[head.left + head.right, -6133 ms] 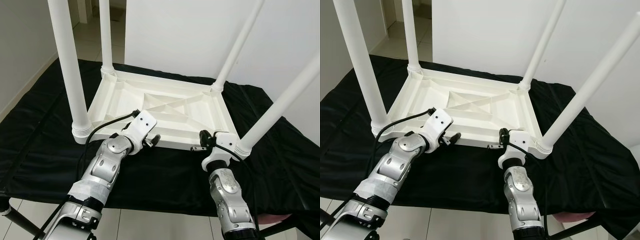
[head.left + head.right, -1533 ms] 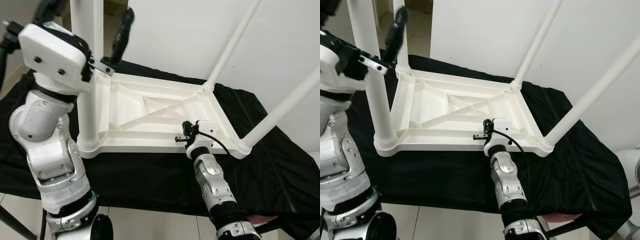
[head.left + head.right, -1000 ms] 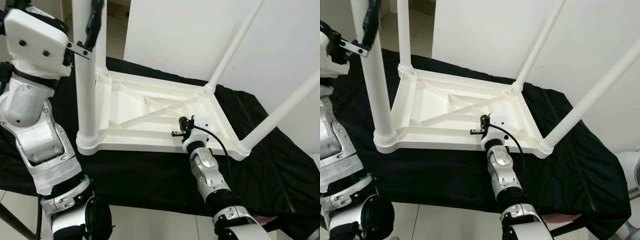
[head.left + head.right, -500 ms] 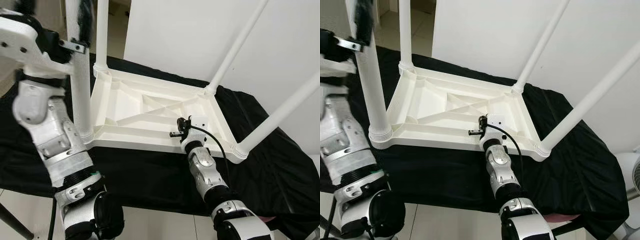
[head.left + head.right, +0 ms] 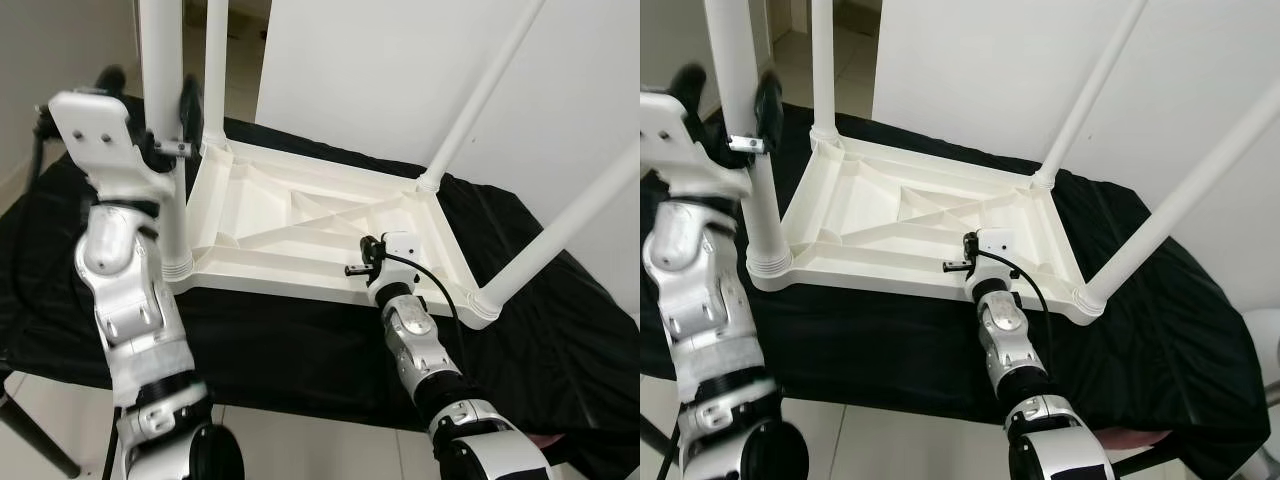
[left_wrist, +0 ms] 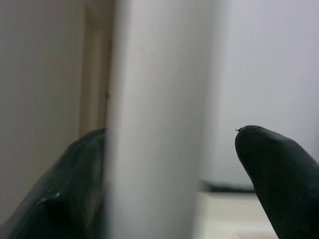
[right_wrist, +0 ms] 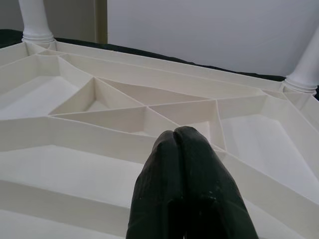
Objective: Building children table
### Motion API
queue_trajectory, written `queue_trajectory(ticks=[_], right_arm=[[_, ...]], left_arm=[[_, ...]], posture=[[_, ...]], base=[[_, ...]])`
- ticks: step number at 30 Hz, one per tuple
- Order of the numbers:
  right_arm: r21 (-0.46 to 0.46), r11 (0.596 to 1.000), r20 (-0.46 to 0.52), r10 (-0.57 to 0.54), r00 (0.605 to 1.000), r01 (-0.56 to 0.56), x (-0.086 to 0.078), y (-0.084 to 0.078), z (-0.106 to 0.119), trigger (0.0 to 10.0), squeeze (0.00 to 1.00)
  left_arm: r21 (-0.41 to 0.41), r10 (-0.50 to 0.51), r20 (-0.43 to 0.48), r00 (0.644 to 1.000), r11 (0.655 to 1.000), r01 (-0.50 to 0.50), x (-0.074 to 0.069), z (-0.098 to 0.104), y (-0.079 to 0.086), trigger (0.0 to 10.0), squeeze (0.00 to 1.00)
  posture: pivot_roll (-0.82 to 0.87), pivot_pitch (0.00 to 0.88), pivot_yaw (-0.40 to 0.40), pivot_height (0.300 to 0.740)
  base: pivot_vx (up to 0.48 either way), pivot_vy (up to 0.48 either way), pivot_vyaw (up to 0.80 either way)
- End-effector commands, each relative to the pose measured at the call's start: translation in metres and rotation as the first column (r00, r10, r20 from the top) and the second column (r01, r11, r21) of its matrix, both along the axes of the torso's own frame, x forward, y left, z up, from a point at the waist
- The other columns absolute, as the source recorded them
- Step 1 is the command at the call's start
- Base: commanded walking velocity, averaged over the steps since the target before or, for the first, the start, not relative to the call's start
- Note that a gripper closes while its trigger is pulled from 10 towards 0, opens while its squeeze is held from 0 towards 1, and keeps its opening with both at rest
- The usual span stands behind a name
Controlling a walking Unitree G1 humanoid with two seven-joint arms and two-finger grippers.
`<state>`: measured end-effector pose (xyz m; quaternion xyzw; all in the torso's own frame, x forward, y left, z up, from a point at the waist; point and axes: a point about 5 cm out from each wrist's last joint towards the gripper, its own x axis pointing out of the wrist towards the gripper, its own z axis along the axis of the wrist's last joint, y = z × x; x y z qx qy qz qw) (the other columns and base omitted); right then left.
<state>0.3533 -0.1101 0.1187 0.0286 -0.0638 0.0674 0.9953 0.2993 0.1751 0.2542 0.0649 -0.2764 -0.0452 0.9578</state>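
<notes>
A white children's table (image 5: 300,215) lies upside down on a black cloth, its legs pointing up. My left gripper (image 5: 150,92) is raised beside the near-left leg (image 5: 174,220), open, with one black finger on each side of it. In the left wrist view the leg (image 6: 159,124) stands between the fingers (image 6: 279,169); one touches it and a small gap separates the other. My right gripper (image 5: 355,270) is shut with nothing in it, at the table's near rim. Its fingertips (image 7: 174,144) point across the ribbed underside (image 7: 124,104).
Three more legs stand at the far left (image 5: 215,70), far right (image 5: 480,90) and near right (image 5: 560,220). The black cloth (image 5: 300,340) covers a low platform with tiled floor (image 5: 300,440) in front. A white wall (image 5: 380,70) is close behind.
My left arm has come up beside the near-left leg, from the table's near rim. The right gripper stays shut at the near rim. The camera has shifted slightly.
</notes>
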Motion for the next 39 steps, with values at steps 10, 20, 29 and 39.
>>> queue_trajectory(ticks=[10,20,29,39], right_arm=[[-0.014,0.999,-0.023,-0.052,0.998,0.051,-0.003,-0.015,-0.010,10.0,0.00],[-0.021,0.999,-0.019,-0.038,0.999,0.038,-0.003,-0.012,-0.010,10.0,0.00],[-0.032,0.999,-0.029,-0.043,0.999,0.043,-0.007,-0.015,-0.017,10.0,0.00],[-0.040,0.999,-0.022,-0.038,0.999,0.037,-0.013,-0.020,-0.020,10.0,0.00]], left_arm=[[0.143,-0.404,-0.206,0.891,0.889,0.436,-0.024,-0.039,-0.062,10.0,0.00],[0.189,-0.556,-0.333,0.761,0.751,0.632,-0.044,-0.055,-0.102,10.0,0.00],[0.203,-0.494,-0.383,0.780,0.779,0.593,-0.042,-0.064,-0.094,10.0,0.00],[0.200,-0.339,-0.500,0.797,0.850,0.488,-0.041,-0.088,-0.075,10.0,0.00]], posture=[[0.10,0.000,-0.136,0.740],[0.10,0.000,-0.133,0.740],[0.08,0.000,-0.121,0.740],[0.08,0.000,-0.130,0.740]], base=[[0.000,0.000,0.00],[0.000,0.000,0.00],[0.000,0.000,0.00],[0.000,0.000,0.00]])
